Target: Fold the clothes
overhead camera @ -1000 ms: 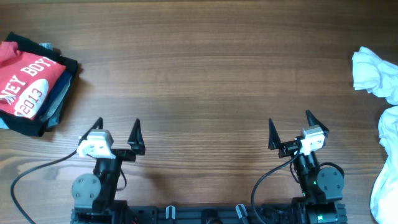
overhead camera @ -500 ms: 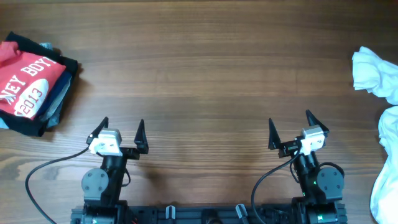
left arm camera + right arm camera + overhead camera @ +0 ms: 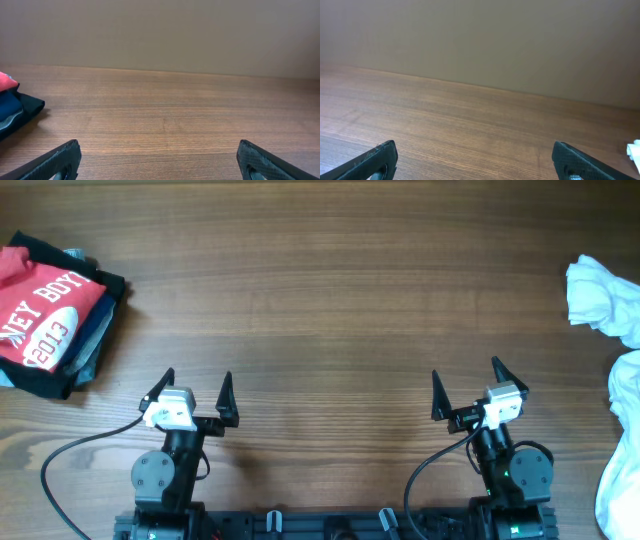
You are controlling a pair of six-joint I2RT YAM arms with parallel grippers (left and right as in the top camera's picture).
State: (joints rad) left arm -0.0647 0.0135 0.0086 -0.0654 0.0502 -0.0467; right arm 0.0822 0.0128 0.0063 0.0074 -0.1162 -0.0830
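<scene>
A stack of folded clothes (image 3: 48, 315), a red printed shirt on top of dark garments, lies at the table's far left; its dark edge shows in the left wrist view (image 3: 15, 112). Crumpled white clothes (image 3: 612, 300) lie at the right edge, with more white cloth (image 3: 622, 470) lower right; a white scrap shows in the right wrist view (image 3: 634, 149). My left gripper (image 3: 197, 385) is open and empty near the front edge. My right gripper (image 3: 467, 383) is open and empty, also near the front edge. Both sit apart from any cloth.
The wooden table (image 3: 330, 300) spans the view between the two piles. The arm bases and a black cable (image 3: 60, 465) sit along the front edge. A plain wall stands behind the table in the wrist views.
The left arm shifted a little to the right about a second ago and has been still since. The right arm and the clothes have not moved.
</scene>
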